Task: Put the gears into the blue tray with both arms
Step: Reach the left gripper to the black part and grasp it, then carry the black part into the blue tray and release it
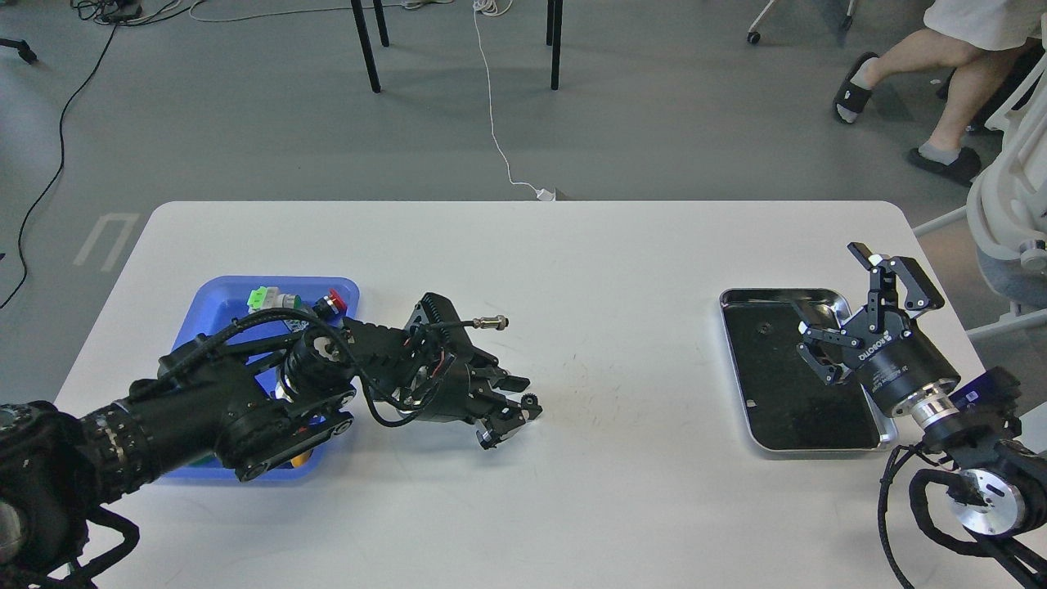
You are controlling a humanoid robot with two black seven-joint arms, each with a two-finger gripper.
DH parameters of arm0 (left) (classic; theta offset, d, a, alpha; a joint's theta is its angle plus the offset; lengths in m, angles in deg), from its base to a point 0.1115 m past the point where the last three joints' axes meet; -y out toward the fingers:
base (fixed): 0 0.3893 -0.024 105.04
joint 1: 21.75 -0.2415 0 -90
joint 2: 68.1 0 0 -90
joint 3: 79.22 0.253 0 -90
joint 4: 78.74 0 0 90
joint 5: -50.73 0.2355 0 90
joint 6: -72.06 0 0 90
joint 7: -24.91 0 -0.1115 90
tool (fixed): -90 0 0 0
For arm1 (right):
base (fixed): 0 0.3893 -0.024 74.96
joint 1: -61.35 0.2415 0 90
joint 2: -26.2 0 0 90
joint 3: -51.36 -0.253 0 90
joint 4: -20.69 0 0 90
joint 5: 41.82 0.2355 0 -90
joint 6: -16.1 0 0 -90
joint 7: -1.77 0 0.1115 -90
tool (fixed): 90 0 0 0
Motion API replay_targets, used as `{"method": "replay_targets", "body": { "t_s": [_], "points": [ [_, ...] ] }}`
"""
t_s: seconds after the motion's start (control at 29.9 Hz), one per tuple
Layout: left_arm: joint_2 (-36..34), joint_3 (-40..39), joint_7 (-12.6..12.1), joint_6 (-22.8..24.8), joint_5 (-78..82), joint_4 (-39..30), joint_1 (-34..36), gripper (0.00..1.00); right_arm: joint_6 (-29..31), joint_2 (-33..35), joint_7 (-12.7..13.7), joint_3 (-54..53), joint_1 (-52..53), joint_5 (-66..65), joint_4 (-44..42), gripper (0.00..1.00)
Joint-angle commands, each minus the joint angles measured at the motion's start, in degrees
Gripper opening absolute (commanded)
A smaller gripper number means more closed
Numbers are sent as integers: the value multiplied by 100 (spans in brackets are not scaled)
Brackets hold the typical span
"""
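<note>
My left end effector (517,406) lies low over the white counter (572,262), just right of the shallow bright-blue plastic tray (221,298). Its two black fingers are nearly together, and a tiny black toothed gear (532,401) sits pinched at their tips. My left arm crosses over the blue tray and hides much of it; at the tray's far edge I can see a green-capped push-button switch (262,298) and a red-capped push-button switch (334,303).

My right end effector (834,303) hangs over the silver-rimmed metal tray with the black inside (740,360), on the right side of the counter, well apart from the blue tray. Its fingers stand wide apart and hold nothing. One small dark round piece (765,329) lies on the black floor of that tray, near its far left corner.
</note>
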State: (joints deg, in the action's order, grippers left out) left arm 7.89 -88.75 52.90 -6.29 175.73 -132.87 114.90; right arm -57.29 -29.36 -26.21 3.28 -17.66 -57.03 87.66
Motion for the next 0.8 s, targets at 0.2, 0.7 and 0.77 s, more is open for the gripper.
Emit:
{"method": "replay_targets", "body": {
  "t_s": [0.2, 0.7, 0.77],
  "points": [
    [12, -23, 1, -65, 1, -18, 54, 10, 0, -16, -2, 0, 0, 1, 0, 99],
    [-3009, -287, 1, -268, -202, -1231, 477, 12, 0, -86, -2, -9, 18, -8, 0, 99],
    [-3396, -243, 1, -268, -475, -1196, 398, 12, 0, -78, -2, -9, 18, -8, 0, 99]
  ]
}}
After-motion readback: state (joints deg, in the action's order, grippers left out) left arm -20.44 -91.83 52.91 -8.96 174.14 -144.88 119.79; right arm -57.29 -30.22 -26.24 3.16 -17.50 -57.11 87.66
